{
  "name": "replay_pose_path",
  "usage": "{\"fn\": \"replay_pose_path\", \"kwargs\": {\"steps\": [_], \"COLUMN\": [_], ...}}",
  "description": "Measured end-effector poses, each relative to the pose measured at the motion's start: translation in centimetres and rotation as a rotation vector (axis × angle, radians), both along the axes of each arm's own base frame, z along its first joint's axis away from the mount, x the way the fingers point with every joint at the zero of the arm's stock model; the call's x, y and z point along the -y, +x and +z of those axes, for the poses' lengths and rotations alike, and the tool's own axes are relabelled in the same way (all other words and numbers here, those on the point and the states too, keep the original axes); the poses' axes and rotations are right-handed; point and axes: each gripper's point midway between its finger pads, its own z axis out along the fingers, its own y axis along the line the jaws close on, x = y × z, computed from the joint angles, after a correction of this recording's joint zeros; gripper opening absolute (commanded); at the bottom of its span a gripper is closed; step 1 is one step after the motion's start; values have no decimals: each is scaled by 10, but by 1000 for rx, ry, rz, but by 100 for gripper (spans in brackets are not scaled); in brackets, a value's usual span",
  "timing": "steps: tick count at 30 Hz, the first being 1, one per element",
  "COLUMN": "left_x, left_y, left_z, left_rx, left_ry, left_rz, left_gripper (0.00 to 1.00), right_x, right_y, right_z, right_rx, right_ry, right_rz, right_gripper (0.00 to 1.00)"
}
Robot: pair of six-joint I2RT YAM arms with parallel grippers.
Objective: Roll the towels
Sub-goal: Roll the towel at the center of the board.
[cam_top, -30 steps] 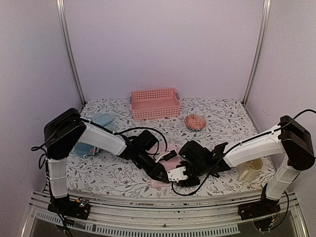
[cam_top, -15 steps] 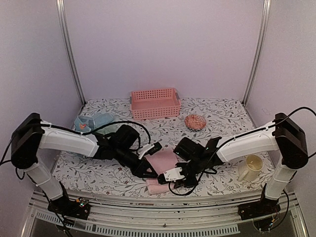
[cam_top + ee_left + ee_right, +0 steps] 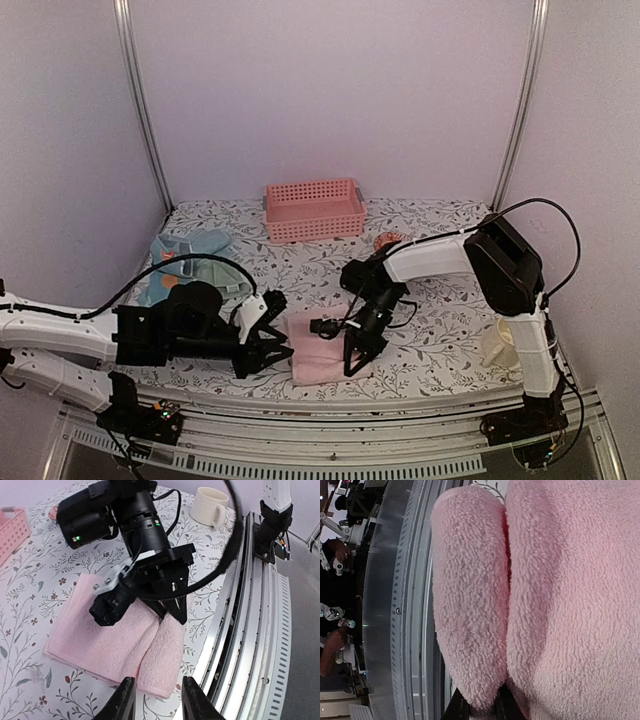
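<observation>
- Pink towel (image 3: 312, 350): lies on the floral-patterned table (image 3: 440, 240) near its front edge, between the two grippers. In the left wrist view the pink towel (image 3: 105, 640) lies mostly flat, and the edge nearest the front rail is turned over into a thick, soft roll.
- Right gripper (image 3: 352, 365): points down from above onto the rolled front edge of the towel. In the left wrist view the right gripper (image 3: 175, 611) narrows to a point on that roll.
- Right wrist view: the pink towel (image 3: 570, 605) fills the middle and right of the frame. The right gripper (image 3: 481, 707) shows only as dark tips at the bottom edge. They are drawn close together, with the end of the roll pinched between them, so this claw is gripping the pink towel.
- Left gripper (image 3: 280, 330): sits well above the table, just beside the towel's left edge. In its own view the left gripper (image 3: 157, 700) has both fingers spread apart with nothing between them. This claw is open and does not touch the cloth.
- Other towels (image 3: 195, 255): a loose heap of blue and green cloths at the left rear of the table, well apart from the pink one.
- Basket (image 3: 314, 210): pink slatted plastic, at the rear centre against the back wall.
- Mug (image 3: 505, 345): cream, at the right front of the table, also seen in the left wrist view (image 3: 210, 504).
</observation>
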Motion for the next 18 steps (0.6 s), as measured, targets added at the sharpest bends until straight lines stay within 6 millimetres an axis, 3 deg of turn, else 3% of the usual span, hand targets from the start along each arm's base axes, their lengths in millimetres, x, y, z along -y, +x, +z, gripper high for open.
{"fn": "replay_pose_path", "kwargs": {"steps": [3, 11, 18], "left_x": [11, 68, 73], "left_y": [-8, -19, -3], "left_z": [-7, -57, -97], "left_rx": [38, 137, 236], "left_ry": [41, 317, 500], "left_rz": [-42, -154, -155], "left_gripper": [35, 38, 38], "right_x": [-1, -2, -2], "right_y": [-1, -3, -3], "right_z": [-1, -1, -1], "right_rx": [-88, -181, -185], "right_ry": [-33, -78, -85], "right_rz": [-22, -59, -65], "right_gripper": [10, 11, 12]}}
